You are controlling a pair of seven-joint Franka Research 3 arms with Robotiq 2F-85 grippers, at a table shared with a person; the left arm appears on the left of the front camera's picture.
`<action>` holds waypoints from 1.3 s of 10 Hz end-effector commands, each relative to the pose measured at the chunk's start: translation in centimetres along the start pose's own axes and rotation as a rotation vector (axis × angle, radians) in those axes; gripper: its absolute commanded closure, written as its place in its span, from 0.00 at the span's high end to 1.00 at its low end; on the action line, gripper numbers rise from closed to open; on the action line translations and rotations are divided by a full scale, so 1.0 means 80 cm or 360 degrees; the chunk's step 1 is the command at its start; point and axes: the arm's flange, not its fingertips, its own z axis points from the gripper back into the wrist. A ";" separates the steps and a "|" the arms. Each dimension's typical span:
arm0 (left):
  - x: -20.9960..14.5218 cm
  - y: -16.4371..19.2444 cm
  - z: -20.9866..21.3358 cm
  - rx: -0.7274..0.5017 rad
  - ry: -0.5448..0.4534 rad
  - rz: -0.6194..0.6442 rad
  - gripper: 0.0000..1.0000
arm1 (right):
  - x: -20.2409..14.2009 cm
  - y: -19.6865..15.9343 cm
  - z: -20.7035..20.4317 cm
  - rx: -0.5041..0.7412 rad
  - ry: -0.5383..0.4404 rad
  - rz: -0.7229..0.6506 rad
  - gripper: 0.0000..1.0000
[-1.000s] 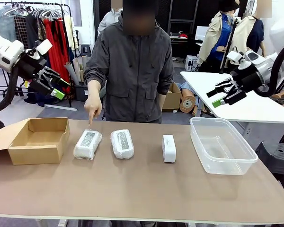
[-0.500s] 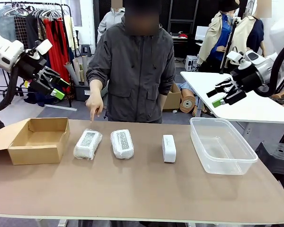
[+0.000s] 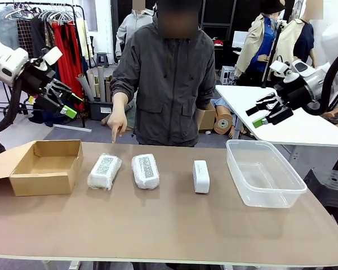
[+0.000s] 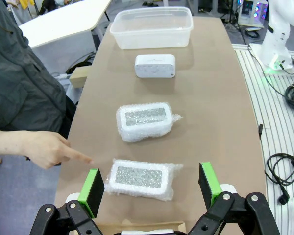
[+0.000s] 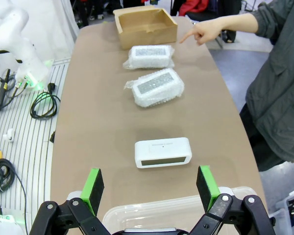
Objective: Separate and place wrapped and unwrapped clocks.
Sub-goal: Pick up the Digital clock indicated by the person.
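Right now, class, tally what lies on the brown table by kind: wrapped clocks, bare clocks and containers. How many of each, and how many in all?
Wrapped clocks: 2
Unwrapped clock: 1
Cardboard box: 1
Clear plastic tub: 1
Total: 5

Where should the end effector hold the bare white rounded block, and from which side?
Probably from above, closing on the two broad faces of the bare smooth white rounded block. It seems to stand on a long edge, thin side up, with bare brown table on both sides.
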 end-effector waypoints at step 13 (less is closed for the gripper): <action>0.020 -0.028 -0.053 0.0191 0.0835 0.0536 1.00 | 0.002 0.001 0.000 0.0002 0.0000 0.0006 1.00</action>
